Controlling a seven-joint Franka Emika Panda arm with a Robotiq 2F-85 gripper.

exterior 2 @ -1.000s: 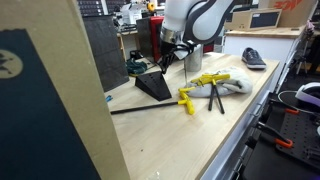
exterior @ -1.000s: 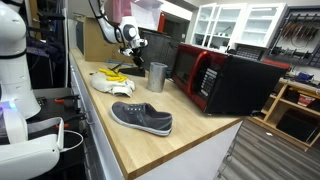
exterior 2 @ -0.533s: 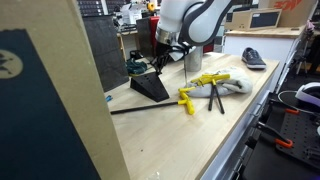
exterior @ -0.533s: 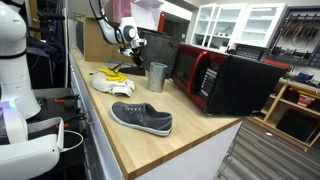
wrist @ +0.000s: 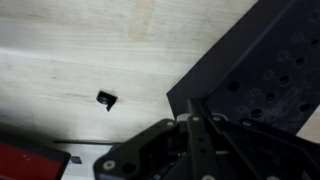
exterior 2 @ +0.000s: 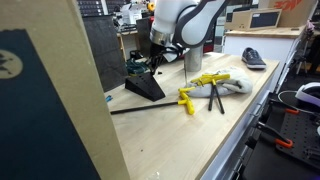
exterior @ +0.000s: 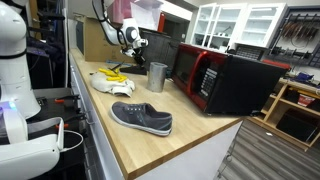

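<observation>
A black perforated metal stand (exterior 2: 144,86), wedge-shaped, rests on the wooden counter (exterior 2: 170,125). My gripper (exterior 2: 152,63) comes down onto its upper edge. In the wrist view the dark fingers (wrist: 197,135) are pressed together at the edge of the perforated stand (wrist: 270,60), which fills the upper right. In an exterior view the gripper (exterior: 135,50) hangs at the far end of the counter, behind a metal cup (exterior: 157,77). The contact point itself is dark and partly hidden.
A white cloth with yellow tools (exterior 2: 212,84) and a thin black rod (exterior 2: 130,107) lie near the stand. A grey shoe (exterior: 141,118) lies mid-counter, beside a red and black microwave (exterior: 225,80). A small black bit (wrist: 107,99) sits on the wood.
The gripper and the black stand have slid together a little along the counter, away from the cloth and the cup. The jaws have stayed shut.
</observation>
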